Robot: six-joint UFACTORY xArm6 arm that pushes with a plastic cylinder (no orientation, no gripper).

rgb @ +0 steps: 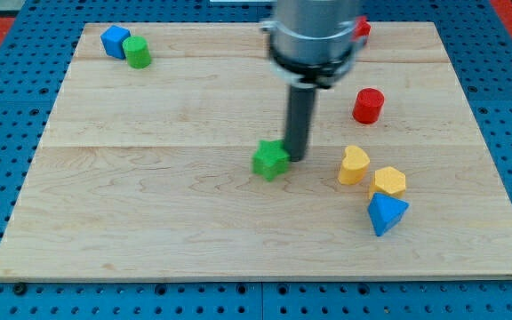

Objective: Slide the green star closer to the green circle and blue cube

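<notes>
Near you, the blue triangle (387,213) and yellow blocks (371,173) sit clear. My tip (296,158), bare and grasping nothing, touches the green star (270,160) at its 3 o'clock, mid-board. Shift toward its 4 o'clock, then push steadily toward 10 o'clock, where the green circle (137,52) and blue cube (114,41) wait.

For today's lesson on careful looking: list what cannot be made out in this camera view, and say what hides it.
- Red star: mostly hidden behind the arm's grey housing; only a sliver shows at the view's top.
- Green star: its right side sits by my tip; actual contact cannot be told.
- Arm above the housing: cut off by the view's top edge.
- Blue triangle: whether it touches the yellow hexagon is unclear.
</notes>
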